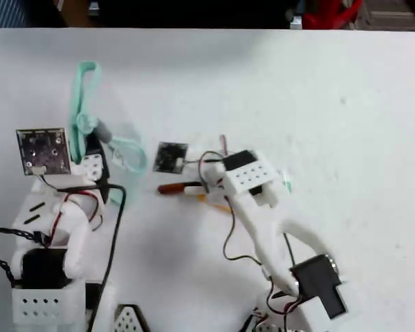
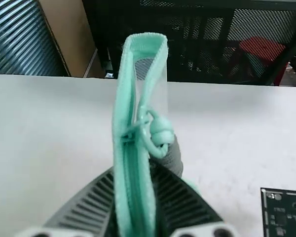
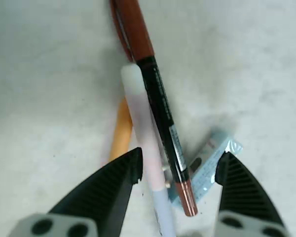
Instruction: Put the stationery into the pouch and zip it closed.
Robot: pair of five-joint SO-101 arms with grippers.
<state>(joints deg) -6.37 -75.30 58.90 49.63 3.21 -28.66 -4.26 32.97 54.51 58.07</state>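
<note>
Pinching mint pouch (image 2: 138,98) upright with left fingers (image 2: 89,207); straddling cluster of pens (image 3: 158,108) on counter (image 3: 39,74) with right fingers (image 3: 108,187), spread wide.

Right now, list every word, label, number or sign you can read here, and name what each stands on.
No text can be read.
Black pen with reddish-brown cap: pale print along the barrel, too blurred to read.
Small pale-blue wrapped packet: dark marks on its label, too blurred.
Black circuit board: tiny markings, too small.
Mint-green fabric zip pouch: no print seen.
</note>
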